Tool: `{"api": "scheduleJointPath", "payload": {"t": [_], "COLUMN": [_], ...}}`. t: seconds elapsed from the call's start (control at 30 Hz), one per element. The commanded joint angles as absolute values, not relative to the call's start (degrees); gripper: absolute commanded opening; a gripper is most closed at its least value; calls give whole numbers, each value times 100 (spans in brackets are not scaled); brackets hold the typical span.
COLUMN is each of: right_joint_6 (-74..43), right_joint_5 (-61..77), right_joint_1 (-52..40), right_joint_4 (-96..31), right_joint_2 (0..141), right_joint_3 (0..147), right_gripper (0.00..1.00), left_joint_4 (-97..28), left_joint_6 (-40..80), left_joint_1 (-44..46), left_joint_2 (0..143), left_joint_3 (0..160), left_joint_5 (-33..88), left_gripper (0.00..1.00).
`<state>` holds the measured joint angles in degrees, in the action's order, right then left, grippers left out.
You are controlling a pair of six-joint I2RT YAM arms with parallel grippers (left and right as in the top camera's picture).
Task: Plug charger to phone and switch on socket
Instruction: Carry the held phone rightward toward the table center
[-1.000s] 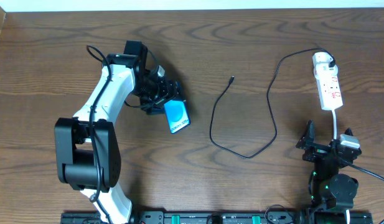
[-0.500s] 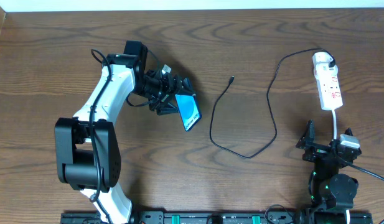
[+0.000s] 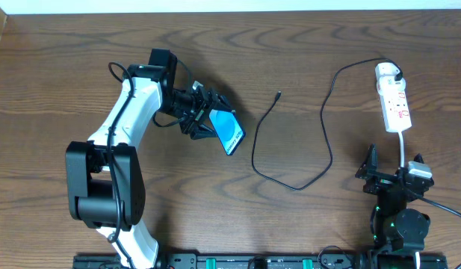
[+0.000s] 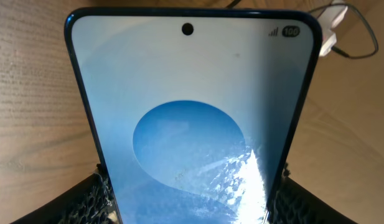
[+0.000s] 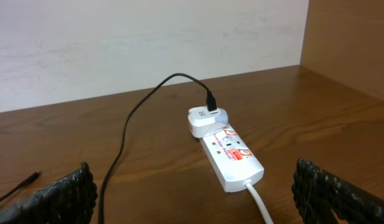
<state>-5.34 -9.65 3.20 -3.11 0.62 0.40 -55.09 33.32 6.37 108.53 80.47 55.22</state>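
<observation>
the brown wooden table (image 3: 66, 45) fills the overhead view. the white left arm (image 3: 122, 119) reaches from the near left edge up and then right, ending in the left gripper (image 3: 209, 118) left of the table's centre. its jaws are pinching the phone (image 3: 230, 131) by its two long edges, around the middle; in the wrist view the black padded fingers (image 4: 86, 199) show at both sides of the glass. the right gripper (image 5: 193, 177) sits low at the near right edge with its jaws spread wide and nothing between them.

the socket (image 3: 393, 101) lies flat at the far right, well apart from the phone. its long axis runs from far to near, a little slanted, with a white adapter (image 3: 387, 72) plugged in at the far end and a white cord (image 3: 404, 149) leaving the near end toward the right arm.

the phone's blue screen faces up, and its long axis runs diagonally from far-left to near-right. the end with the camera hole (image 4: 188, 28) is the far-left one, back toward the gripper. whether its free end touches the wood cannot be told.

the charger (image 3: 329, 142) runs from the adapter leftward, bends toward the near side, loops round, and climbs back. its connector tip (image 3: 279, 95) lies on the wood just right of the phone, apart from it, pointing toward the far edge.
</observation>
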Motion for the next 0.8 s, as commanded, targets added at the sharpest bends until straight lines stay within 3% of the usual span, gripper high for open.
{"api": "scheduleJointPath", "payload": {"t": [0.0, 0.5, 0.63, 0.77], "right_joint_6": [-443, -443, -443, -440], "right_joint_5": [-952, -952, -952, -952], "right_joint_1": [290, 290, 290, 290], "right_joint_4": [-327, -327, -327, -327], "right_joint_2": [27, 27, 27, 27], "right_joint_3": [30, 30, 30, 30], "right_gripper": [99, 99, 99, 99], "left_joint_4": [-5522, -5527, -5529, -5546], "left_joint_6": [3638, 3634, 3638, 3636], "left_joint_1": [591, 591, 593, 593], "left_joint_2": [10683, 10683, 10683, 10683], "left_joint_3": [8178, 8178, 8178, 8178], "left_joint_5": [5765, 5765, 5767, 5765], "left_gripper": [58, 58, 51, 51]}}
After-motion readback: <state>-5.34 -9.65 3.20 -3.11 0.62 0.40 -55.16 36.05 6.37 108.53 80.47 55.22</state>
